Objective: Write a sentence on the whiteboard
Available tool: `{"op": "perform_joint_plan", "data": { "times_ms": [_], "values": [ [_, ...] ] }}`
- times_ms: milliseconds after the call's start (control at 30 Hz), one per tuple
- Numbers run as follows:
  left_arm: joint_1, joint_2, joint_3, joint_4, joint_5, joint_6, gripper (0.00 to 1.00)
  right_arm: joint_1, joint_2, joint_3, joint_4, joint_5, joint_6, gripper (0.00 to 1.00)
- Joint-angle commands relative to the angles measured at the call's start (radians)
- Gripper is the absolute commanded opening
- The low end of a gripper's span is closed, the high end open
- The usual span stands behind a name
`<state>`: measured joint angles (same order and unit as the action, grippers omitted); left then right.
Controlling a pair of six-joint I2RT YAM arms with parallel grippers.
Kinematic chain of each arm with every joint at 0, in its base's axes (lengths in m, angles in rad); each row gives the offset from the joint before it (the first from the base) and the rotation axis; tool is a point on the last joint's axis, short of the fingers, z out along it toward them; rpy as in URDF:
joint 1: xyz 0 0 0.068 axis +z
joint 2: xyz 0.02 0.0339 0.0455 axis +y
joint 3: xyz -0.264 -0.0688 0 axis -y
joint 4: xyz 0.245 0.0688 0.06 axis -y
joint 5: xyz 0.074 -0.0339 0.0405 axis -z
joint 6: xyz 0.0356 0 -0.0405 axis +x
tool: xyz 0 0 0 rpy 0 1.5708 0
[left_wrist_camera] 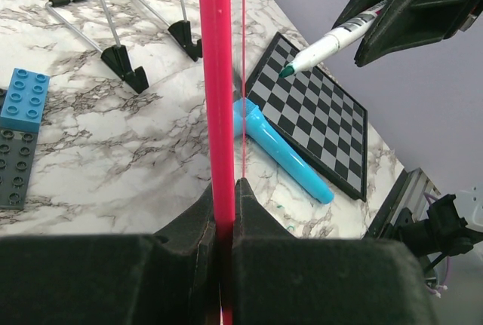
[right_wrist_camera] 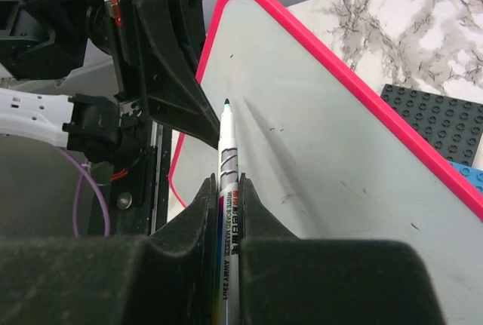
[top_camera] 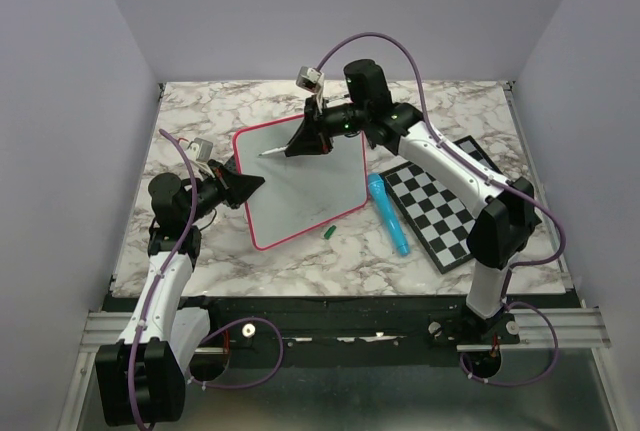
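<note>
Ok so on the left, the left tool is clamped shut on the pink frame of the whiteboard. The board is found mid-table, and nothing written can be made out on it yet. Over its upper left part a green-tipped marker is pinched tight in the right tool, with the tip just off the surface. A small green cap is seen on the table near the board's lower right corner, and a blue tube and checkered board further right. Writing looks about to be started. Next, the tip probably needs to be lowered gently while the frame is held steady.
</note>
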<state>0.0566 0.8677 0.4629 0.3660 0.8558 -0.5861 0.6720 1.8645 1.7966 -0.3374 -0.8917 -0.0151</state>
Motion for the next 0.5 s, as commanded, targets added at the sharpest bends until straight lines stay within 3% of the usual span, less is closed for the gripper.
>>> {"op": "perform_joint_plan", "data": {
  "times_ms": [0, 233, 467],
  "values": [
    [-0.006, -0.024, 0.0, 0.051, -0.006, 0.034, 0.0, -0.02, -0.018, -0.022, 0.024, -0.081, 0.007, 0.01],
    [0.029, -0.1, 0.005, 0.051, -0.026, 0.025, 0.0, -0.029, -0.085, -0.046, 0.014, -0.115, -0.009, 0.01],
    [0.032, -0.139, 0.003, 0.244, 0.0, -0.204, 0.0, -0.055, -0.235, -0.039, -0.084, -0.161, -0.048, 0.01]
  ]
}}
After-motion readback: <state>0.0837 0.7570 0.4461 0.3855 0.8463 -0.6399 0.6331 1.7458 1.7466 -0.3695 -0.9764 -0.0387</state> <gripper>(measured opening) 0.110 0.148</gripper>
